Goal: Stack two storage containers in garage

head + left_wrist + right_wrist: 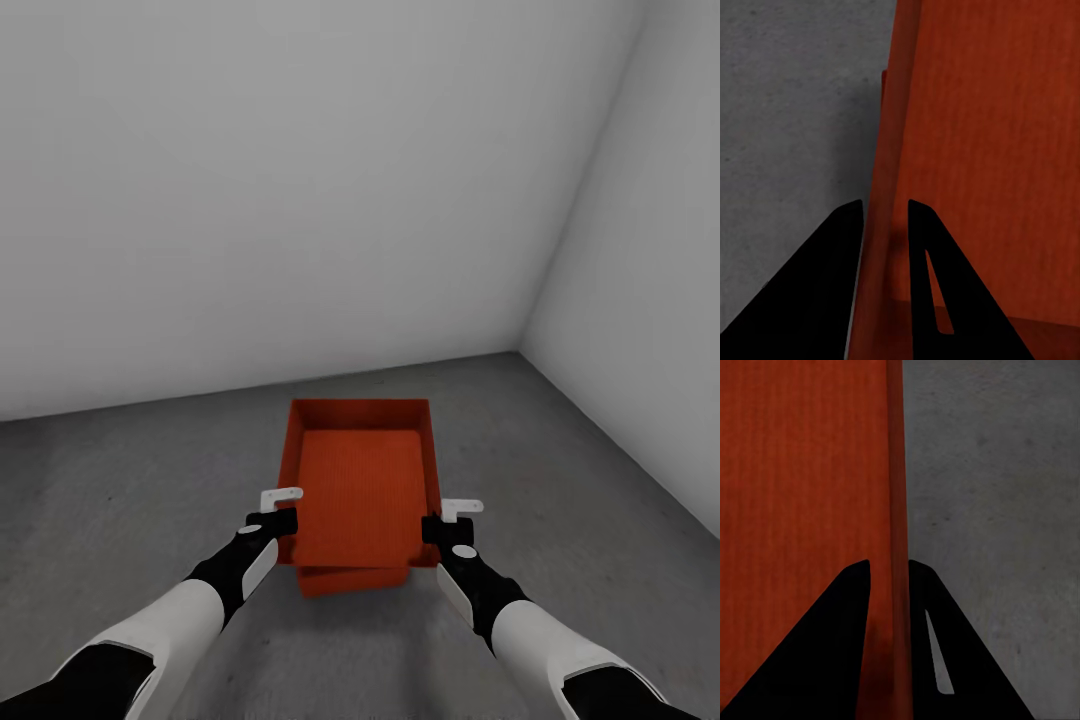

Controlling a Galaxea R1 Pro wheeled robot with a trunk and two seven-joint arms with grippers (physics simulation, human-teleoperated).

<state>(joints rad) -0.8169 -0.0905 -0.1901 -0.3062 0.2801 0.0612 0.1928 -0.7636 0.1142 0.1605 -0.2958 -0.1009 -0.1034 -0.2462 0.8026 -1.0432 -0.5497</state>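
Observation:
One red-orange storage container (360,495) is in front of me in the garage, gripped by its two long side walls. My left gripper (283,521) is shut on its left wall and my right gripper (441,526) on its right wall. In the left wrist view the black fingers (832,285) straddle that container's (990,150) wall. The right wrist view shows the same on the other wall of the container (795,472). The second storage container (352,580) peeks out beneath the near end. Whether the upper one rests on it, I cannot tell. Both are over the dark grey floor (120,500).
A white back wall (300,200) meets the floor just beyond the containers. A white side wall (650,300) closes the right, forming a corner at the far right. Bare concrete spreads to the left and right of the boxes.

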